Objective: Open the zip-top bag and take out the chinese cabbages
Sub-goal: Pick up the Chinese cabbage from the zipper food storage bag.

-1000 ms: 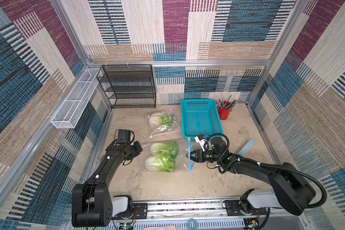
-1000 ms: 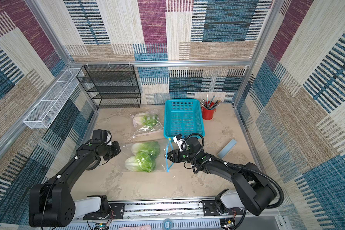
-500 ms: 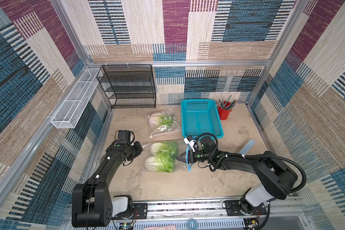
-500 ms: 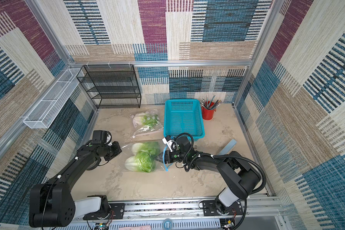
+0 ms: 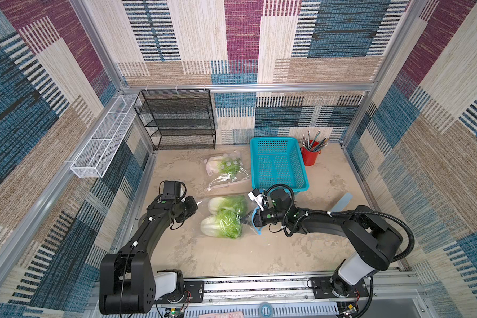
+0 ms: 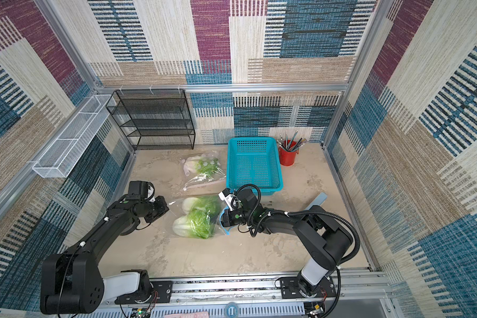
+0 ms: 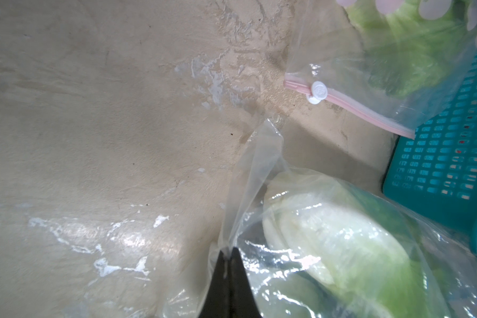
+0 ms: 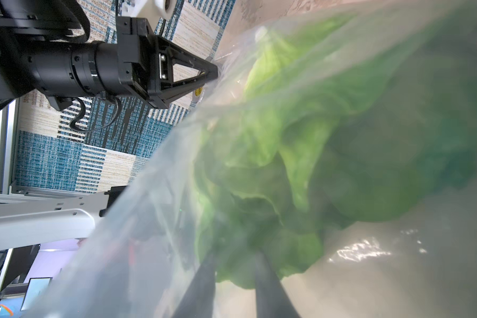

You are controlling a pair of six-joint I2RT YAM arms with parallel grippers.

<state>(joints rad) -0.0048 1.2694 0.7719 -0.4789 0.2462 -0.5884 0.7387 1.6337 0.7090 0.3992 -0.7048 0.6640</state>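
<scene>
Left pincer [image 7: 227, 252] clamped on zip-top bag [image 7: 248, 170], arm [image 5: 149, 228] stretched low, right pincer [image 8: 236, 264] around chinese cabbages [image 5: 223, 220], grip unclear

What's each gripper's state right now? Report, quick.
Left gripper: shut on the zip-top bag film.
Right gripper: inside the bag mouth, jaws apart around chinese cabbage leaves; whether it grips them cannot be told.

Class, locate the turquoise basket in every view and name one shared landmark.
In a top view: turquoise basket at the back, beside the red pencil cup.
In a top view: basket again beside the cup.
Left wrist: its perforated wall, past the chinese cabbages.
Right wrist: not in it.
Shared landmark: the chinese cabbages, in all four.
</scene>
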